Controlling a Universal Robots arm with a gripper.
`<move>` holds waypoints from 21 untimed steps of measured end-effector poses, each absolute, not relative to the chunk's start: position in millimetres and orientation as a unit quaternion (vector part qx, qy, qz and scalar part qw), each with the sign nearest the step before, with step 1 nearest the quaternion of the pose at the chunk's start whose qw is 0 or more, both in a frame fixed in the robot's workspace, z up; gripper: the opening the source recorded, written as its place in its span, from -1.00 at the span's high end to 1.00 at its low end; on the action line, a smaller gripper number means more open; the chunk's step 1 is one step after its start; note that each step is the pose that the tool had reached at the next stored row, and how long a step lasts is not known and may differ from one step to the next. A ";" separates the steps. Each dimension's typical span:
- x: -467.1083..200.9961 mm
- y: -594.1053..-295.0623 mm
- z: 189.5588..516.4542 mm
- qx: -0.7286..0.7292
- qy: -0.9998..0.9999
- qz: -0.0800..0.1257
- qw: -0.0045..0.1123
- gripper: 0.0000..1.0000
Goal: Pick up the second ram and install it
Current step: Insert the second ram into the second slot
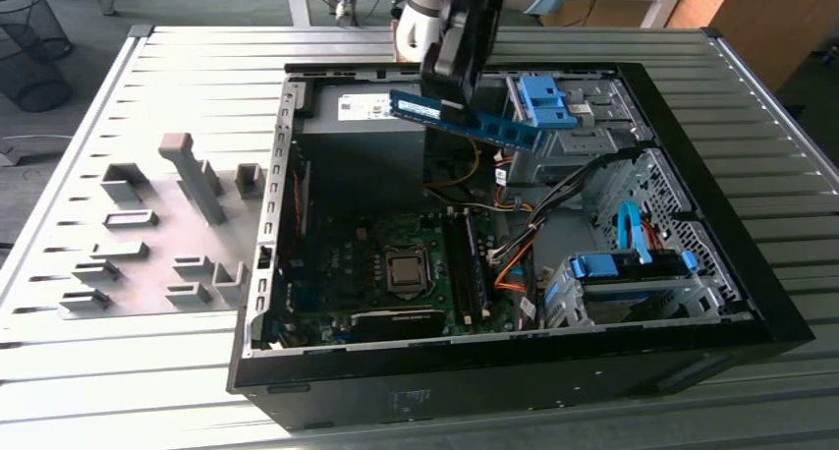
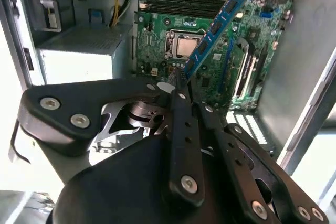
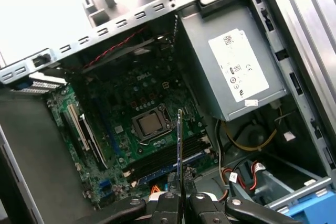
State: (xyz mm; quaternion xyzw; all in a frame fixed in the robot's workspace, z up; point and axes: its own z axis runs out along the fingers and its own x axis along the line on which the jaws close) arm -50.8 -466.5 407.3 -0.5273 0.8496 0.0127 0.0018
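Gripper (image 2: 181, 85) clamped near the middle of second ram (image 2: 216, 25), held high above motherboard (image 2: 173, 22), free ends clear of case walls for lowering.

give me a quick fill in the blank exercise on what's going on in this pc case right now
1. The gripper is shut on a long thin ____ memory board, the second ram.
2. The ram is held above the open computer case, not yet seated in a ____ on the motherboard.
3. In the middle of the motherboard sits the square ____ socket.
4. Beside the case in the exterior view lies a ____ fixture plate.

Missing words: blue; slot; processor; grey
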 end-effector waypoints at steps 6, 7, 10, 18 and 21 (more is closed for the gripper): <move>-50.8 -466.5 405.4 -0.480 0.877 0.012 0.002 0.73; -50.8 -466.5 405.0 -0.472 0.882 0.012 0.003 0.73; -50.8 -466.4 404.1 -0.448 0.894 0.012 0.003 0.73; -50.8 -466.5 401.5 -0.382 0.924 0.012 0.004 0.73; -50.8 -466.5 400.6 -0.357 0.934 0.012 0.004 0.73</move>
